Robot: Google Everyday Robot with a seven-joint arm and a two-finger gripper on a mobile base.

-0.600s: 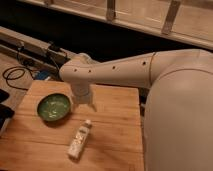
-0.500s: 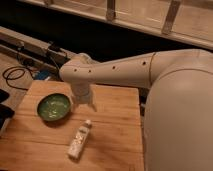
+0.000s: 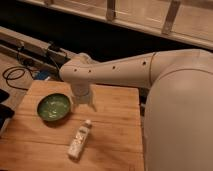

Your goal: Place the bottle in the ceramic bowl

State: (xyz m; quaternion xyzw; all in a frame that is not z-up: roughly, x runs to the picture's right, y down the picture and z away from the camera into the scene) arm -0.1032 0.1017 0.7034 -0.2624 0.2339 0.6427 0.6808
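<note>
One risk: the bottle (image 3: 80, 139) lies flat at lower centre. The claw (image 3: 84, 102), part open and empty, hangs mid-frame beside the ceramic bowl (image 3: 53, 107) and could roll the bottle.

A robotics test lab rather than a home: a bare plank-wood worktop (image 3: 115, 125) stands beside loose black cables (image 3: 12, 76) looped on the floor and long grey metal rails (image 3: 25, 44), the white robot arm's end effector (image 3: 85, 102) hanging low over the boards.
</note>
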